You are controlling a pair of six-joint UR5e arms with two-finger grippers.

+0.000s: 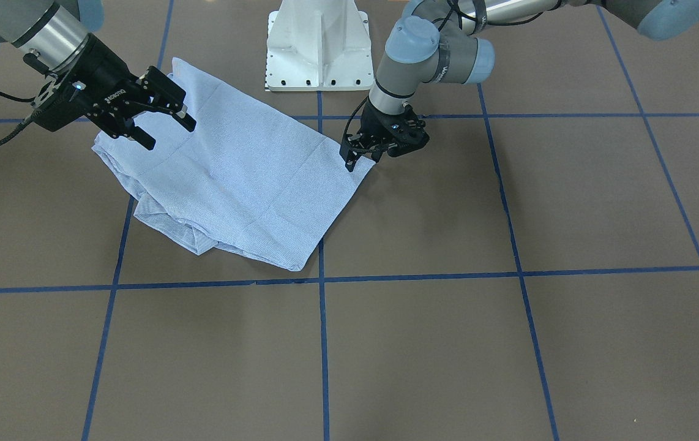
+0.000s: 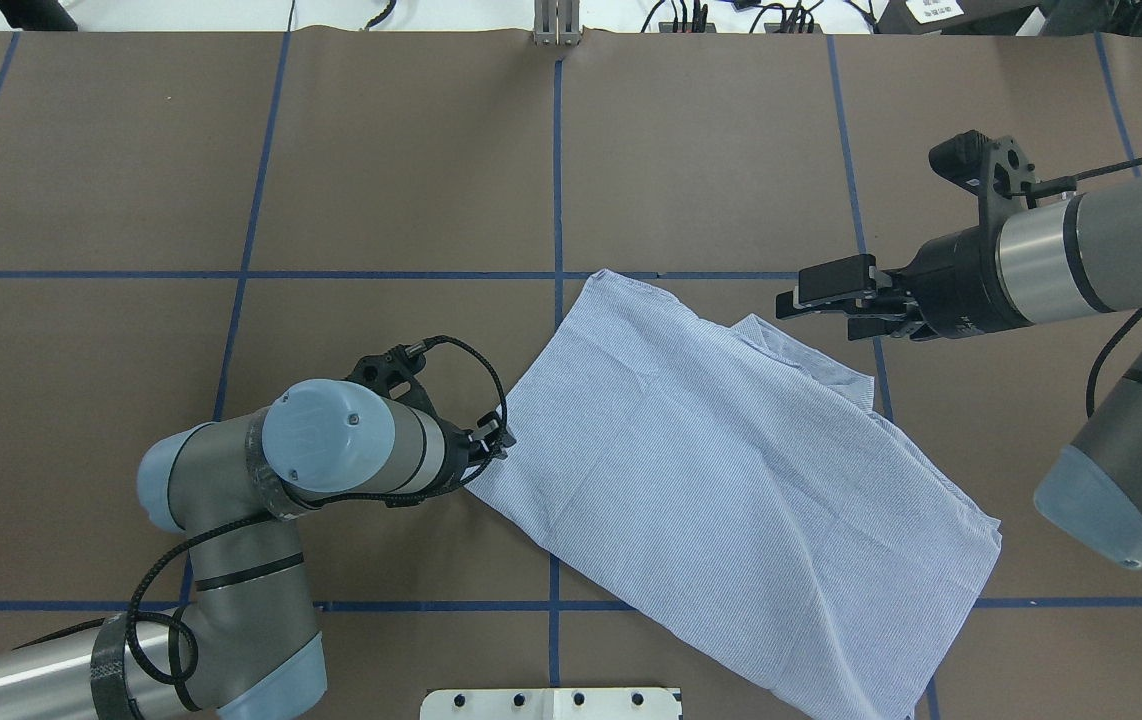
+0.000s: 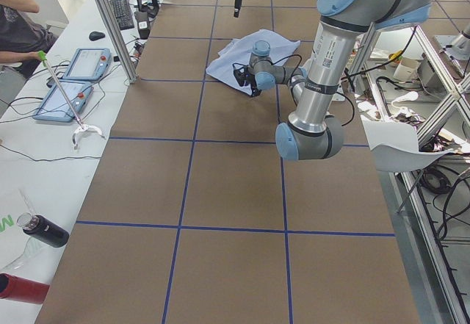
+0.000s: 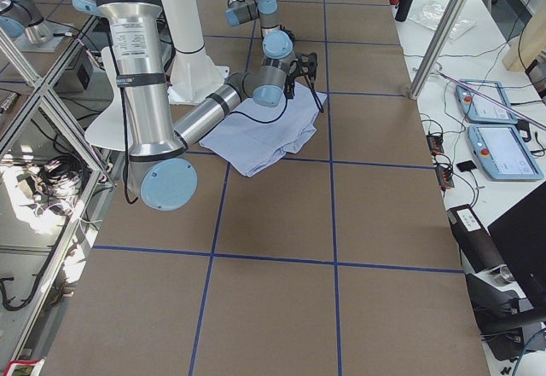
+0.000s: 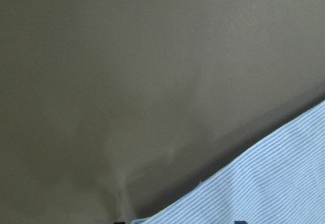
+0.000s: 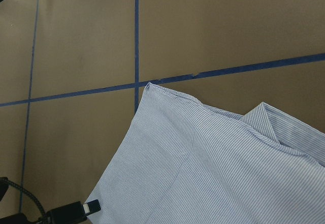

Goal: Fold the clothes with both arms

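Striped shirt (image 2: 731, 480) lay slantwise toward the table's (image 2: 381, 150) robot-side edge; left gripper (image 1: 362, 160), jaws apart, straddled its nearest corner, while right gripper (image 1: 169, 135) hovered splayed above.

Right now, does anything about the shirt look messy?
Yes. The shirt lies crooked across the blue tape lines, and at its far edge an under layer pokes out past the top fold, so the edges don't match.
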